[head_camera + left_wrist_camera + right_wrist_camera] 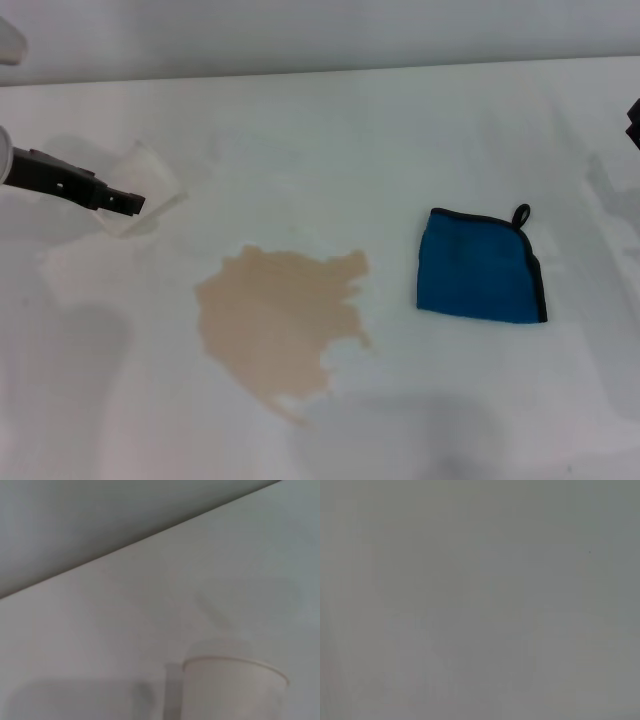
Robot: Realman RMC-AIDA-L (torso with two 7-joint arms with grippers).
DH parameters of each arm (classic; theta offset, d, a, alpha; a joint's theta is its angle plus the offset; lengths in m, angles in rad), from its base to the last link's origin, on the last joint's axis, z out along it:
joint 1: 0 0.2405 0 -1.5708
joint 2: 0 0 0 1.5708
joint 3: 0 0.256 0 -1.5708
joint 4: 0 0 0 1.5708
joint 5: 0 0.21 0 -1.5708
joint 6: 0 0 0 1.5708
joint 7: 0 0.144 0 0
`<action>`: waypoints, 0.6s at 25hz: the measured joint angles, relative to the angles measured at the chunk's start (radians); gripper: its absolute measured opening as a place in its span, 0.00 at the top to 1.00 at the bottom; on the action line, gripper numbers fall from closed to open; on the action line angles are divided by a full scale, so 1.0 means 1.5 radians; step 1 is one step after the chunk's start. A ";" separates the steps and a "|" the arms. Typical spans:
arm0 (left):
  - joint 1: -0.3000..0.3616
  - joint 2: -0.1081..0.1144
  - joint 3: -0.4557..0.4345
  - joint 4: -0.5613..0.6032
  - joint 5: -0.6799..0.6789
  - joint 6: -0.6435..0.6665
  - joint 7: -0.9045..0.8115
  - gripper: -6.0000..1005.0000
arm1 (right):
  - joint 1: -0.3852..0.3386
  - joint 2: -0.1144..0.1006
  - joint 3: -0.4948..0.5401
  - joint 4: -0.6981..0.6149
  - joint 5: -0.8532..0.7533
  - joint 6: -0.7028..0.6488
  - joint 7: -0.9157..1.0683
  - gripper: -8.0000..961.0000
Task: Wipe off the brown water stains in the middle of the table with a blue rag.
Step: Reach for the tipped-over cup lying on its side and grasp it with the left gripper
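Observation:
The brown water stains form one light-tan blotch with ragged edges in the middle of the white table. The blue rag, black-edged with a small loop at its far corner, lies flat to the right of the blotch, apart from it. My left gripper is at the far left, above and behind the blotch, open beside a tilted white paper cup; the cup also shows in the left wrist view. Only a dark bit of my right gripper shows at the right edge, well away from the rag.
The table's far edge runs along the top of the head view, with a grey wall behind it. The right wrist view shows only a plain grey surface.

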 joint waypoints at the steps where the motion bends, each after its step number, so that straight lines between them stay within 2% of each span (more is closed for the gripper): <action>1: -0.001 -0.001 0.000 0.000 0.000 -0.001 0.005 0.12 | 0.000 0.000 0.000 0.000 0.000 0.000 0.003 0.10; 15: 0.005 -0.012 0.000 0.032 -0.006 -0.085 0.079 0.12 | 0.002 -0.001 0.000 0.000 0.000 0.000 0.016 0.10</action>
